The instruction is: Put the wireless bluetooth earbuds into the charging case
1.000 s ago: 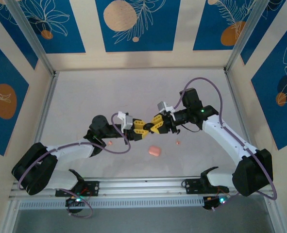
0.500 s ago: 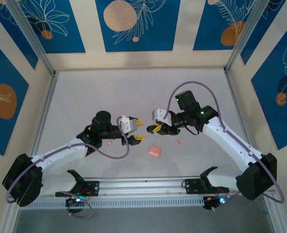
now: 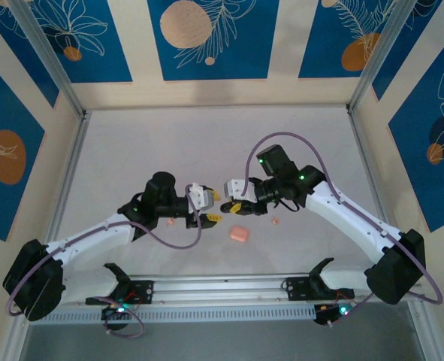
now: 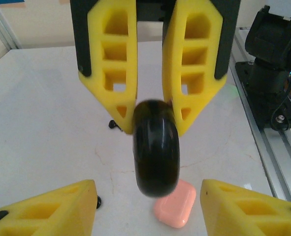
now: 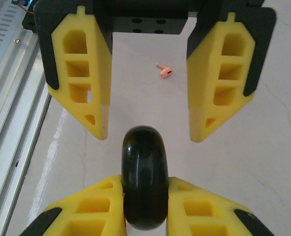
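My right gripper is shut on a glossy black rounded charging case, held on edge above the table. Facing it, my left gripper stands open, its yellow fingertips on either side of the case's free end without touching it. The two grippers meet nose to nose over the middle of the table, left and right. Two tiny black earbuds lie on the table below the grippers.
A pink case lies shut on the table just under the grippers. A pink earbud lies beyond the left gripper, another to the right. The metal rail and arm bases run along the near edge.
My left gripper has opened and let go of the black case, and its arm drew back to the left. The right arm lowered the case a little.
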You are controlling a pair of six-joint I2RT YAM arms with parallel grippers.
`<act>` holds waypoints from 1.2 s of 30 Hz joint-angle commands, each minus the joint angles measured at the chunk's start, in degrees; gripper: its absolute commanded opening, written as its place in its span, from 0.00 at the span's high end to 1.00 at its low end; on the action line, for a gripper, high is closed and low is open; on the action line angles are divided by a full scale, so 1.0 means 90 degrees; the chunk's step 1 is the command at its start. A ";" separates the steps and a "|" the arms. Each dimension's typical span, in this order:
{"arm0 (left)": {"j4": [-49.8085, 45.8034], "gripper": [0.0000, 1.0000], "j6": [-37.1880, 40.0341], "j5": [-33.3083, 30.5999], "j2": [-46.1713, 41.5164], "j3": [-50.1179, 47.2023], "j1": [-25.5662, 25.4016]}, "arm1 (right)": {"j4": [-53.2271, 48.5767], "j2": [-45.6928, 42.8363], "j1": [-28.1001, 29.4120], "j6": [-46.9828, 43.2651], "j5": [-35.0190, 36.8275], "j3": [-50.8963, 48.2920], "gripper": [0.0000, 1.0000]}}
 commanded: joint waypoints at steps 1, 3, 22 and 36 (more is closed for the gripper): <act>0.0134 0.46 -0.0127 0.0281 -0.0045 0.0161 -0.0064 | 0.0075 0.0099 0.0090 -0.0102 -0.0192 0.0196 0.79; 0.0208 0.49 -0.0170 0.0272 -0.0055 0.0131 -0.0064 | 0.0099 0.0125 0.0111 -0.0100 -0.0193 0.0199 0.79; 0.0301 0.71 -0.0274 0.0240 -0.0022 0.0126 -0.0074 | 0.0242 0.0030 0.0140 -0.0092 -0.0548 0.0088 0.79; 0.2154 0.76 -0.1306 0.0589 0.0064 -0.0364 -0.0064 | 0.1778 -0.0937 -0.1198 0.0835 -0.2979 -0.1205 0.46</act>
